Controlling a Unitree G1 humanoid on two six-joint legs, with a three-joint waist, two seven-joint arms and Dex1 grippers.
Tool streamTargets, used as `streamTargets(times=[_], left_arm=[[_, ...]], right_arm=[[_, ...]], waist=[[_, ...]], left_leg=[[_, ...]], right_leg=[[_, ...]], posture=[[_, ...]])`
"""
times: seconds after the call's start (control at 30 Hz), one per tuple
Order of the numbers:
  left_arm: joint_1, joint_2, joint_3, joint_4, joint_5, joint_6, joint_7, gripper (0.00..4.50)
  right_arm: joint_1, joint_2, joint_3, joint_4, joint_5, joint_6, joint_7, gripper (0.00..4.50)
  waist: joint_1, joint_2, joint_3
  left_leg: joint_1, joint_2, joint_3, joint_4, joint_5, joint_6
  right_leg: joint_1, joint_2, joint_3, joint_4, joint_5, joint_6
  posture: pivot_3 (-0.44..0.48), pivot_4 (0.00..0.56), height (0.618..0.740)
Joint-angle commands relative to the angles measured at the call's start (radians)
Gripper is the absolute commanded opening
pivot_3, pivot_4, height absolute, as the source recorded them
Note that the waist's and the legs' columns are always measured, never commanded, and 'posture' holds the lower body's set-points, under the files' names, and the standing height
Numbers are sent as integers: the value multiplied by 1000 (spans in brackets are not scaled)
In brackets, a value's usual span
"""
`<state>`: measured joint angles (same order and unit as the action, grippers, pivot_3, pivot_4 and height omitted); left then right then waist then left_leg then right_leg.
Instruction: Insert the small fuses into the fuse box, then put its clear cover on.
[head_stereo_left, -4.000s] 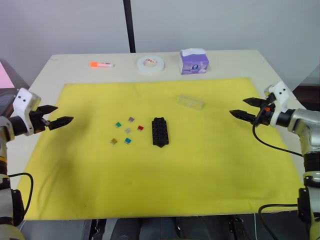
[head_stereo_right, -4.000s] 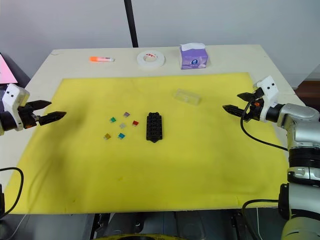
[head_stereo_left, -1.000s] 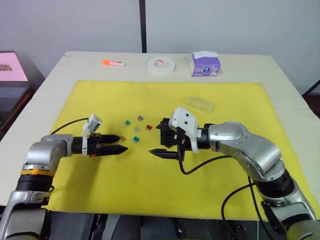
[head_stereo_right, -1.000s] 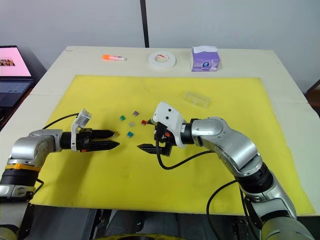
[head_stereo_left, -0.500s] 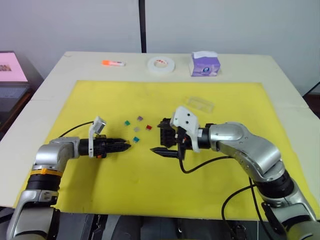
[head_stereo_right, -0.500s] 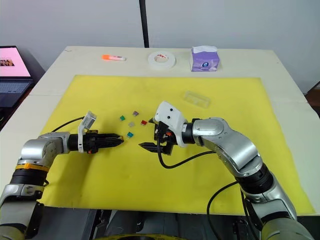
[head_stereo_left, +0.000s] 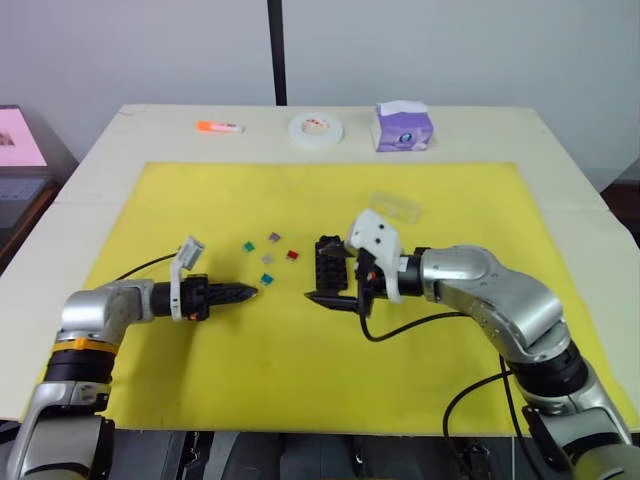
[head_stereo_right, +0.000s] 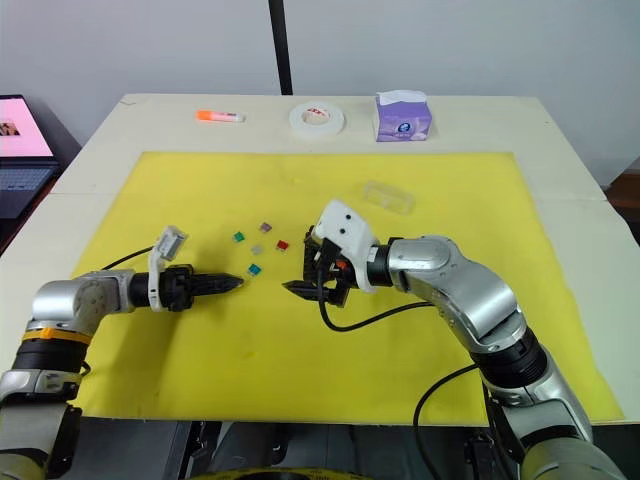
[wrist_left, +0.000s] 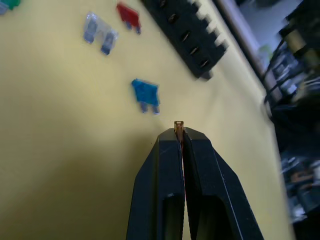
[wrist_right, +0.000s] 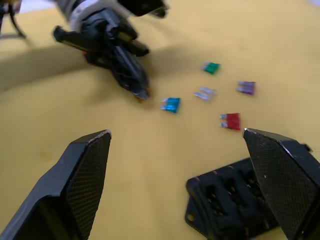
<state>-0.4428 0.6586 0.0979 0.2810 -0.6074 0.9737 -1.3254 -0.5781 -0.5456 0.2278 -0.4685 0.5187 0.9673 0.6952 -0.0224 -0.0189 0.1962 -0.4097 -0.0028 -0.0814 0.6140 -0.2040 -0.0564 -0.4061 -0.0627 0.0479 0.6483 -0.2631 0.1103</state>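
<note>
My left gripper (head_stereo_left: 250, 292) lies low over the yellow mat, shut on the orange fuse (wrist_left: 178, 124), which peeks out between its tips. The teal fuse (head_stereo_left: 266, 279) is just beyond it. Further back lie the grey fuse (head_stereo_left: 267, 259), red fuse (head_stereo_left: 292, 255), green fuse (head_stereo_left: 249, 245) and purple fuse (head_stereo_left: 273, 237). The black fuse box (head_stereo_left: 328, 262) sits right of them, its slots facing up. My right gripper (head_stereo_left: 318, 272) is open, one finger on each side of the box's near end. The clear cover (head_stereo_left: 393, 207) lies behind on the mat.
The yellow mat (head_stereo_left: 200, 400) covers most of the table. Along the far edge lie an orange marker (head_stereo_left: 218, 127), a white tape roll (head_stereo_left: 316, 127) and a purple tissue box (head_stereo_left: 404, 126). A laptop (head_stereo_right: 15, 125) stands off the table's left.
My left gripper, open a second ago around the orange fuse, has shut on it. The right gripper has stayed open by the fuse box. The camera has shifted slightly.
</note>
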Motion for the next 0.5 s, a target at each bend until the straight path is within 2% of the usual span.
streamTargets(times=[0.03, 0.1, 0.17, 0.33, 0.5], left_arm=[[-31, -4, 147, -35, -145, 118, 52, 15], [-49, -26, 218, -48, -205, 160, 111, 15], [-38, -48, 240, -96, -224, 165, 167, 15], [93, 7, 101, -204, -107, 46, 175, 15], [227, 82, 74, -258, -118, 71, 153, 15]], right_arm=[[-26, 56, -108, -11, 108, 79, -22, 4500], [-43, 88, -154, -6, 161, 125, -42, 4500], [-51, 95, -172, -9, 181, 138, -45, 4500], [-32, 3, -114, -17, 130, 94, -3, 4500], [5, -92, -84, -57, 130, 75, 59, 4500]], waist=[[0, 0, 0], [2, 0, 0], [3, 0, 0], [2, 0, 0], [-5, 0, 0]], left_leg=[[0, 0, 0, 0, 0, 0], [0, 0, -1, 0, 0, 0], [0, 0, -1, 0, 0, 0], [0, 0, 0, -1, 0, 0], [0, 1, 1, -2, 0, 0]], right_leg=[[0, 0, 0, 0, 0, 0], [0, 0, 0, 1, 0, 0], [0, 0, 0, 1, 0, 1], [0, -1, 0, -1, 0, 0], [-2, 0, 0, -1, -1, -5]], posture=[[0, 150, 740], [0, 150, 740], [0, 150, 740], [0, 150, 740], [0, 150, 740]])
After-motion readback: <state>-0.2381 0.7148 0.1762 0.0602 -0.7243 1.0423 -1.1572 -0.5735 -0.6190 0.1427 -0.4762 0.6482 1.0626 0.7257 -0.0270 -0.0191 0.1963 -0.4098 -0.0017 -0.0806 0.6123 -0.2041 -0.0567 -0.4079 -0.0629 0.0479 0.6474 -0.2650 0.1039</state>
